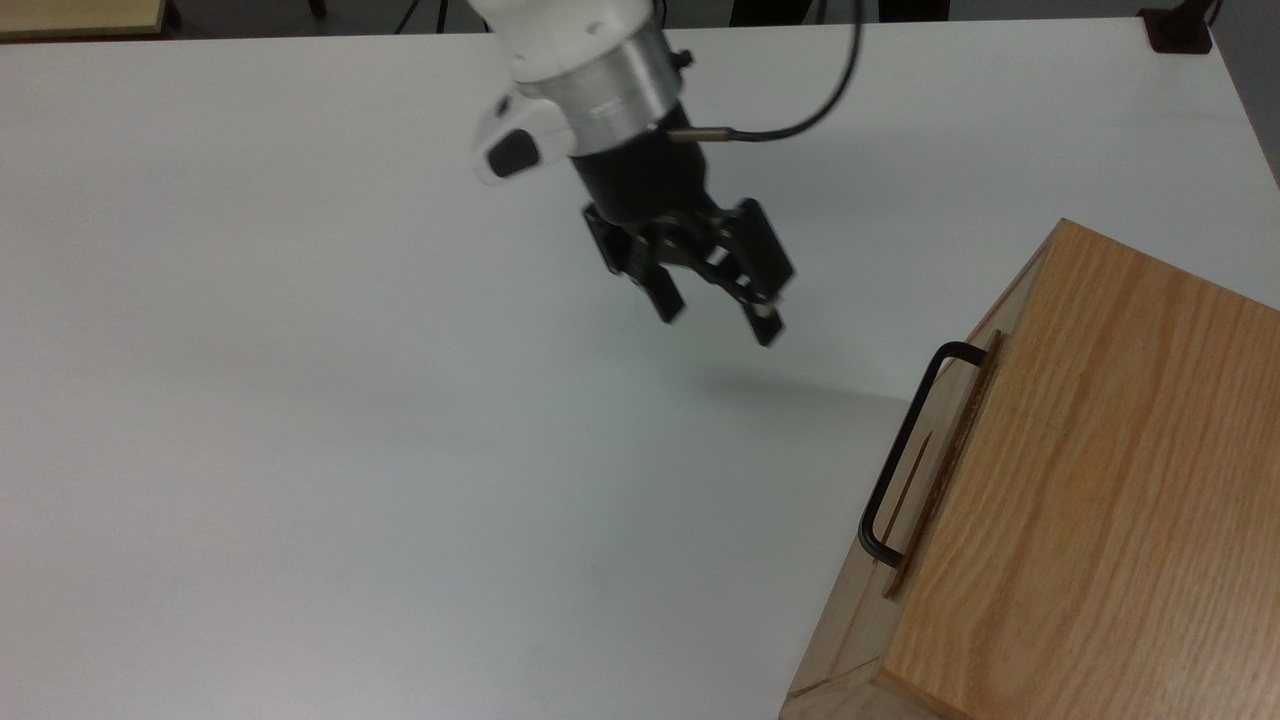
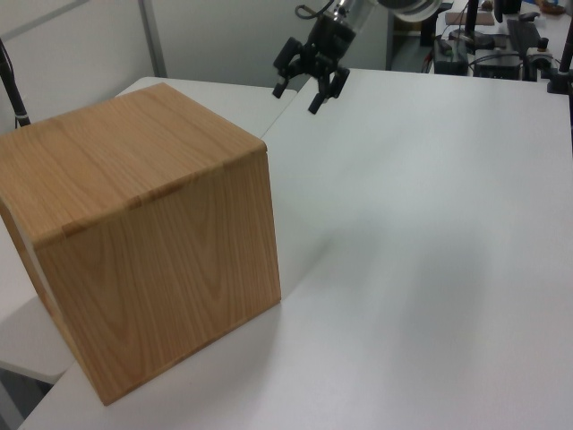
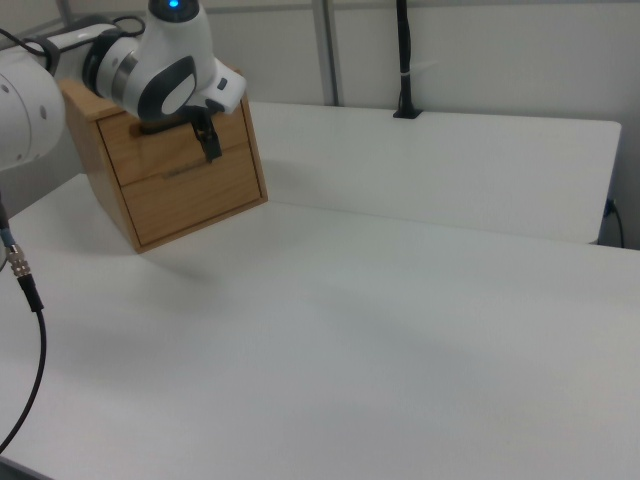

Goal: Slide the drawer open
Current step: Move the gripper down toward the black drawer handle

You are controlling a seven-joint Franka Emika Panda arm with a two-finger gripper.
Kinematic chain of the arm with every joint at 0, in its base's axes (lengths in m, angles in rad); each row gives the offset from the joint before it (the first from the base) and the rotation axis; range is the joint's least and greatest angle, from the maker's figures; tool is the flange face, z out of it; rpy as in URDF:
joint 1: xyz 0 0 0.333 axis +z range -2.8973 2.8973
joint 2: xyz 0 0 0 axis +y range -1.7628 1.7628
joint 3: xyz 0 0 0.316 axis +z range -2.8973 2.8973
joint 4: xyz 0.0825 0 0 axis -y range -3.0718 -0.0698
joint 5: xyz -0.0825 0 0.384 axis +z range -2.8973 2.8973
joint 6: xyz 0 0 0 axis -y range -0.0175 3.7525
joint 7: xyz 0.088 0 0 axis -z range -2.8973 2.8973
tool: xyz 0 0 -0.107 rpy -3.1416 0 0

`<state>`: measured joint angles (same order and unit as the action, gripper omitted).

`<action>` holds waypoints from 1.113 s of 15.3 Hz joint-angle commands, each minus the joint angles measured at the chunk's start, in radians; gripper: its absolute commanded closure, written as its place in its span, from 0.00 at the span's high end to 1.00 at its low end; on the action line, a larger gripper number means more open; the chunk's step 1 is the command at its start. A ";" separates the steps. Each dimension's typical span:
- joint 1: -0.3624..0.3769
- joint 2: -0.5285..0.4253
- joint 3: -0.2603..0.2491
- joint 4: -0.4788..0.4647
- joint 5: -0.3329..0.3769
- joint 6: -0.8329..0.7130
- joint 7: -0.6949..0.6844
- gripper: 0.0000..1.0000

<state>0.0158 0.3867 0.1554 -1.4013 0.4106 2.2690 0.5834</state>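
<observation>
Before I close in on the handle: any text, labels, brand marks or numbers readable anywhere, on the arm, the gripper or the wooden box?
No readable text in any view.
The gripper and the white arm housing: no legible marking.
The cabinet, the drawer front and its black handle: plain wood grain and metal, no label.
The table: no sign or number.

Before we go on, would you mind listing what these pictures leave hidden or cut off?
- Light wooden drawer: in the left view, behind the oak-grain cabinet box.
- Cabinet box: top view's right and bottom edges cut it off.
- Long black bar handle: in the right view, partly behind the black two-finger gripper, jaws open.
- Drawer's inside: closed front hides it.
</observation>
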 commanded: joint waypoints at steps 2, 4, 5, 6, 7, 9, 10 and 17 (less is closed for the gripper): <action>0.000 0.064 0.082 0.018 0.019 0.170 0.024 1.00; 0.000 0.084 0.111 0.019 0.017 0.252 0.064 1.00; 0.000 0.093 0.122 0.018 0.017 0.301 0.084 1.00; 0.006 0.106 0.131 0.019 0.016 0.344 0.090 0.96; 0.021 0.116 0.134 0.019 0.014 0.375 0.090 0.92; 0.039 0.136 0.135 0.019 0.011 0.432 0.090 0.82; 0.049 0.138 0.135 0.019 0.011 0.449 0.089 0.81; 0.099 0.181 0.136 0.037 0.010 0.566 0.090 0.75</action>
<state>0.0901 0.5413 0.2931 -1.4005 0.4107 2.8004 0.6581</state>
